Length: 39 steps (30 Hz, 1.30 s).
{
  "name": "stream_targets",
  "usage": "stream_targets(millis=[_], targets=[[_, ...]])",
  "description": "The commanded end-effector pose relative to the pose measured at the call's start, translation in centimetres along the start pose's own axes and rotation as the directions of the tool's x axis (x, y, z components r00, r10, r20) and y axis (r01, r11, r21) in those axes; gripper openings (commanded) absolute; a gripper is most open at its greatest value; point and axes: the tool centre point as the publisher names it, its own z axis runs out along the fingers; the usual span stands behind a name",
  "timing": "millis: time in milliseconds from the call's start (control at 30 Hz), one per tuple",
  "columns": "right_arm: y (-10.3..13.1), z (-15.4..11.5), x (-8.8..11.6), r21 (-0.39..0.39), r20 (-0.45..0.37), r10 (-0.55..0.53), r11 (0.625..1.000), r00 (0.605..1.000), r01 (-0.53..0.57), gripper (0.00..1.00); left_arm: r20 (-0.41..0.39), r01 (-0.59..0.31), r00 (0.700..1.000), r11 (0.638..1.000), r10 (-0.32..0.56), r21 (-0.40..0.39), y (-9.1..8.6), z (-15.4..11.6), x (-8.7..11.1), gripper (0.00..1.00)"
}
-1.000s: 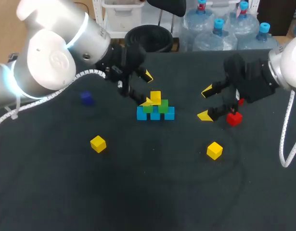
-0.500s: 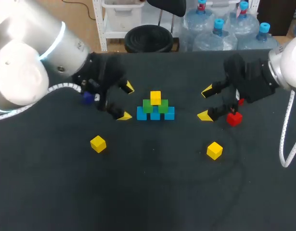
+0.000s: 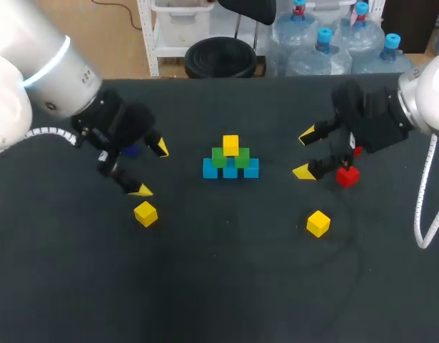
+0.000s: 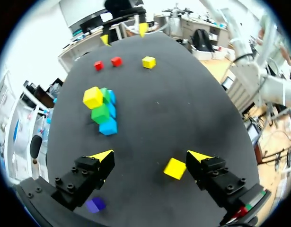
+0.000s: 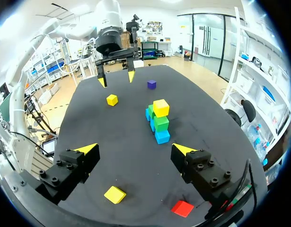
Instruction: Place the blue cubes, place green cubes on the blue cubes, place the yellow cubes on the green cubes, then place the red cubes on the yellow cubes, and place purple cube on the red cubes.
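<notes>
The stack [image 3: 230,161] stands near the middle of the bench [image 3: 226,286]. Three blue cubes [image 3: 230,171] stand slightly apart in a row as its base, two green cubes [image 3: 241,158] sit over the gaps between them, and a top yellow cube [image 3: 230,145] bridges the green pair. I judge the staggered seating to be deliberate: each cube is carried by two below, so the pile is steady. All are small, sharp-edged, flat-faced matte blocks, likely plastic or painted wood. The bench cover is a dark, cloth-like sheet that should hold them against sliding.

My left hand [image 3: 150,169] hangs over the bench to the left of the stack, fingers spread wide and holding nothing. A loose yellow cube [image 3: 145,214] lies just beside its nearer fingertip. In the left wrist view it sits between the spread fingers, close to one and not touched. That reads to me as lining up for a pick, since yellow is the layer in hand. The purple cube [image 3: 130,149] lies partly hidden behind that hand, and I take it to be waiting for the last layer.

My right hand [image 3: 305,153] is on the other side of the stack, also spread and empty, with a red cube [image 3: 347,175] by the base of its nearer finger. A second red cube [image 3: 357,151] peeks out behind that hand, and a second loose yellow cube [image 3: 318,223] lies apart, closer to me.
</notes>
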Motion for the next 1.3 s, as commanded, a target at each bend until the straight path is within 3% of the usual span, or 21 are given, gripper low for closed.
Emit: stream_targets(millis=[33, 300, 567, 767, 1300], targets=[[0.0, 0.0, 0.0, -0.001, 0.002, -0.001, 1.000, 1.000, 0.001, 1.00, 0.018, -0.043, 0.999, 0.998, 0.042, 0.037, -0.6, -0.1, 1.5, 1.00], [0.0, 0.0, 0.0, -0.001, 0.002, -0.001, 1.000, 1.000, 0.001, 1.00, 0.025, -0.081, 0.997, 0.992, 0.079, 0.093, -2.0, 0.0, 3.8, 1.00], [0.0, 0.0, 0.0, -0.001, 0.002, -0.001, 1.000, 1.000, 0.001, 1.00, 0.063, -0.221, 0.975, 0.966, 0.214, 0.133, -3.1, 0.5, 4.2, 1.00], [0.0, 0.0, 0.0, -0.001, 0.002, -0.001, 1.000, 1.000, 0.001, 1.00, 0.095, -0.281, 0.958, 0.948, 0.269, 0.152, -3.6, 1.4, 4.1, 1.00], [0.0, 0.0, 0.0, -0.001, 0.002, -0.001, 1.000, 1.000, 0.001, 1.00, 0.082, -0.246, 0.969, 0.949, 0.234, 0.195, -3.4, 3.9, 4.2, 1.00]])
